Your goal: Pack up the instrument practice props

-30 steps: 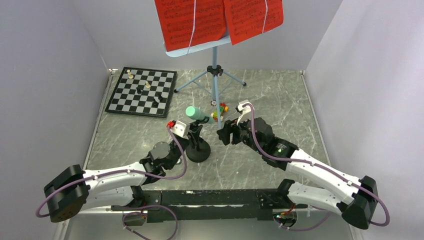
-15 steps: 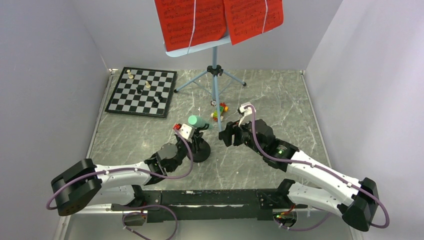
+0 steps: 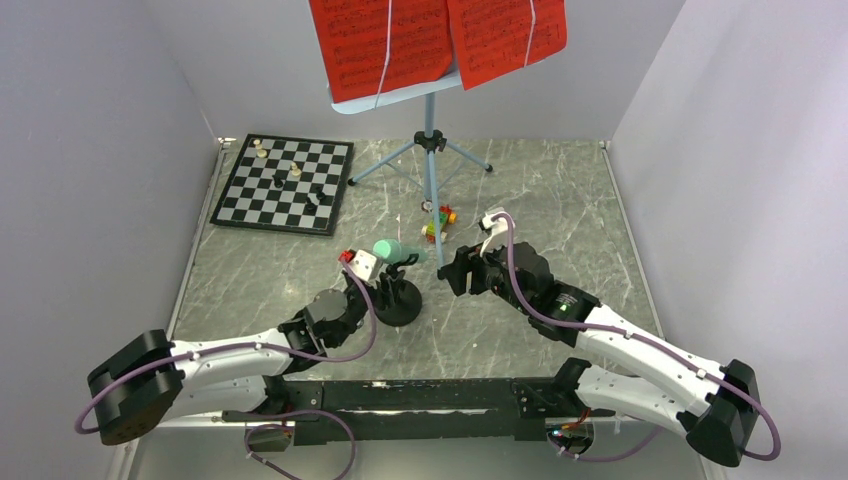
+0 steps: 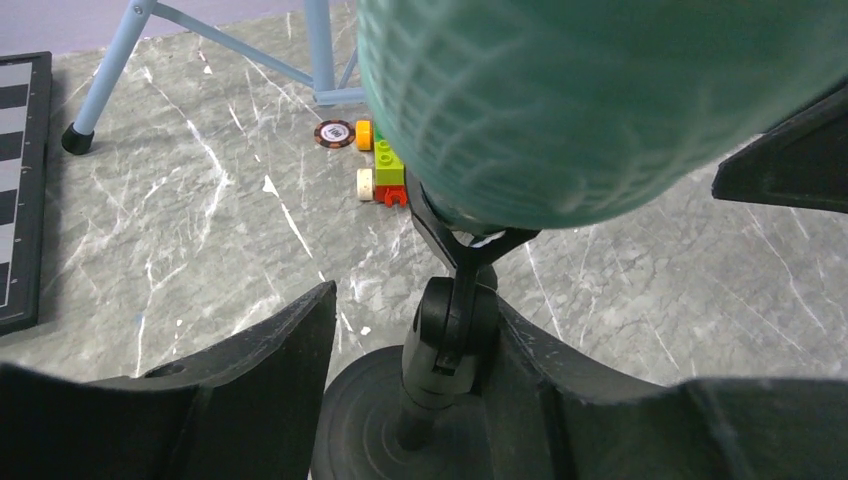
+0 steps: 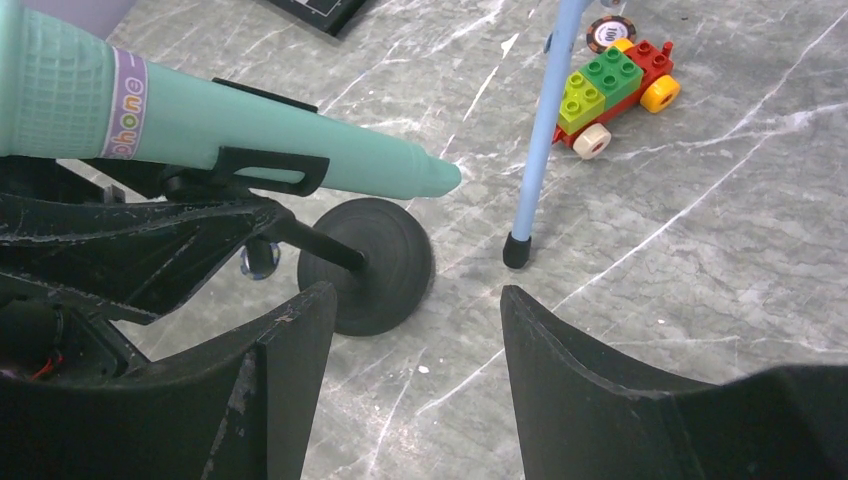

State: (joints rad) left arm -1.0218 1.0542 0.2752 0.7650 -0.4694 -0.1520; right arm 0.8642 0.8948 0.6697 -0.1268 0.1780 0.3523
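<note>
**Item 1, mint-green toy microphone** (image 3: 392,250): I log it cradled in the clip on top of the small black mic stand (image 3: 397,303). It lies nearly level, with the meshed head toward the left arm and the tapered handle end toward the right arm.

**Item 2, mic stand:** upright, its round base flat on the grey marbled surface (image 3: 560,190).

**Item 3, left end effector** (image 4: 415,345): its fingers are spread and straddle the mic stand's post just below the clip. I see a clear gap on one side. The other finger sits close against the post joint, and I cannot tell whether it touches.

**Item 4, right end effector** (image 5: 410,330): just right of the mic stand. Its fingers are spread with nothing between them, and it faces the base.

**Item 5, light blue music stand** (image 3: 431,170): on its tripod beyond the mic stand, one foot landing just right of the base.

**Item 6, red sheet-music pages** (image 3: 380,40): two sheets resting on the music stand's tray, high beyond the mic stand.

**Item 7, block toy** (image 3: 438,222): multicoloured, beyond the mic stand and slightly right, with a small round disc (image 5: 610,32) just beside it.

**Item 8, chessboard** (image 3: 285,183): carrying pieces, well beyond the mic stand and to its left.
</note>
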